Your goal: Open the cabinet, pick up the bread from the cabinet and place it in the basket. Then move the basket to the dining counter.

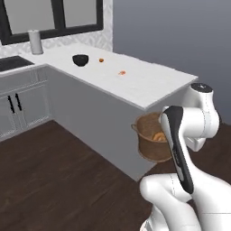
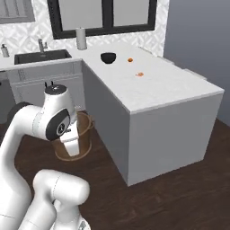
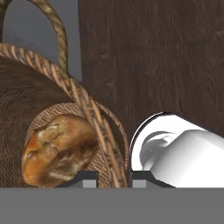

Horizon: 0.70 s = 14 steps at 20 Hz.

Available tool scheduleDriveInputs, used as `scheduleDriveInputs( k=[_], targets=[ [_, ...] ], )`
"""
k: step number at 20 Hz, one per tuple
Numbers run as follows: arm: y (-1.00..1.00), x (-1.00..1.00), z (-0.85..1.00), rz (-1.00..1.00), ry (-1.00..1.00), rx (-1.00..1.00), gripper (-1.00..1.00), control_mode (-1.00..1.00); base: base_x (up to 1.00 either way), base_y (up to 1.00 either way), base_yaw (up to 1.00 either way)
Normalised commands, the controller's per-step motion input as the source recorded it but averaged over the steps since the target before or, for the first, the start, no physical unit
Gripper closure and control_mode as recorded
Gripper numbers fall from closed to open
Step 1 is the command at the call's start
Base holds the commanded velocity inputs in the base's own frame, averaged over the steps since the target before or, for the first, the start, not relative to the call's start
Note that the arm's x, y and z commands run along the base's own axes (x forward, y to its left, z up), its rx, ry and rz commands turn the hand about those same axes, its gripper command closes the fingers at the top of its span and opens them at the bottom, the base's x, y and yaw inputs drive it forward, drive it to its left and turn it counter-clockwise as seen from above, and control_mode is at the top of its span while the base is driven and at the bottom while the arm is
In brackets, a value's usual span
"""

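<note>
- Fingertips (image 3: pixel 89 180) of my gripper (image 3: pixel 111 180) straddle the basket (image 3: pixel 26 113) rim, 1 tip inside and 1 outside; jaws clamped on the woven wall.
- Bread (image 3: pixel 59 148) lies on the basket's floor, just inside the rim beside my inner tip; crust mottled tan and brown.
- Basket hangs off the dark wood floor (image 1: pixel 54 180), close against the dining counter's (image 1: pixel 135 85) gray front, well below its marble top.
- From the left base view, bread shows as a tan patch inside the basket, partly hidden by my forearm.
- Counter top carries 1 black bowl (image 1: pixel 80 60), 1 small orange ball (image 1: pixel 101 59) and 1 orange curled piece (image 1: pixel 121 72), all well apart from the basket.
</note>
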Motion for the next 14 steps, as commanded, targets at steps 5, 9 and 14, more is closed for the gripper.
scheduleDriveInputs(
  k=[5, 9, 14],
  targets=[
    [0.00, 0.00, 0.00, 0.00, 0.00, 0.00, 1.00, 1.00, 0.78, 0.68, -0.71],
    [0.00, 0.00, 0.00, 0.00, 0.00, 0.00, 1.00, 1.00, 0.32, 0.71, -0.68],
    [0.00, 0.00, 0.00, 0.00, 0.00, 0.00, 1.00, 1.00, 0.01, 0.50, -0.74]
  ],
)
